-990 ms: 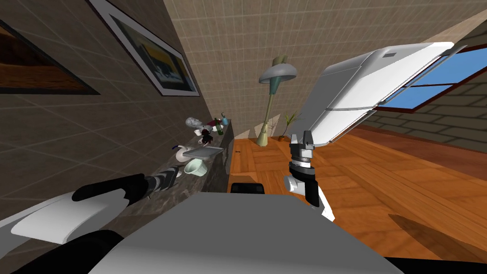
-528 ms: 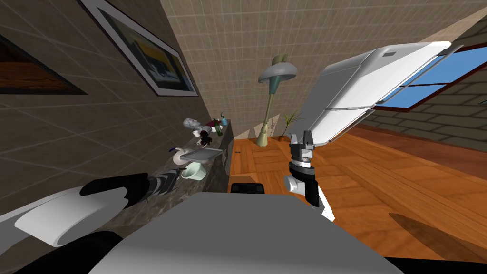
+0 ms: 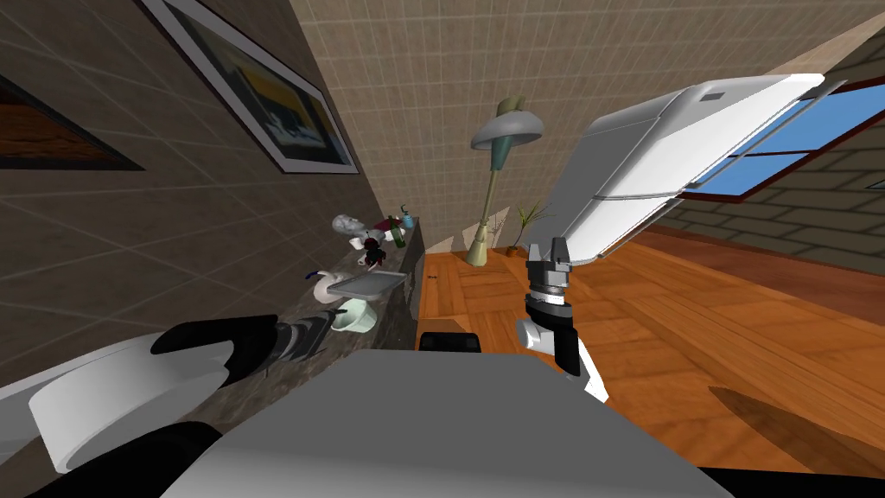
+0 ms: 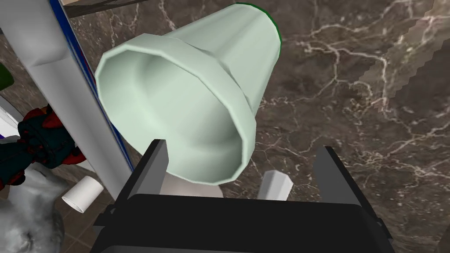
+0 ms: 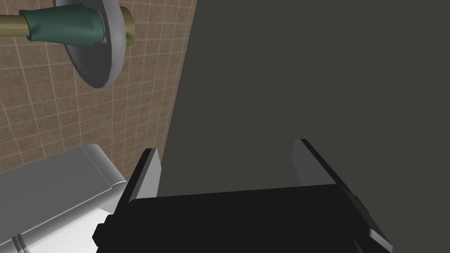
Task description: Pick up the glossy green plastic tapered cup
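Marble counter, left claw open at the cup's mouth

Dark marble counter (image 4: 351,88) runs along the tiled wall. Reaching low over it, the left gripper (image 4: 242,148) has its fingers (image 4: 157,158) spread wide at the rim of the one pale green cup (image 4: 189,101), whose mouth faces it. One white tray (image 4: 66,88) lies just beside the cup. The right gripper (image 3: 546,252), also spread open, is raised over the wood floor.

The head camera looks steeply down and forward along the dark brown marbled counter (image 3: 276,380). The left wrist camera sits close above this counter (image 4: 351,88), facing the mouth of the pale green tapered cup (image 4: 184,110). That cup (image 3: 356,316) shows small from the head. The right wrist camera faces a tall floor lamp with a grey shade (image 5: 94,39) and a white refrigerator (image 5: 52,189). The head view shares the lamp (image 3: 506,130) and refrigerator (image 3: 657,164), farther off.
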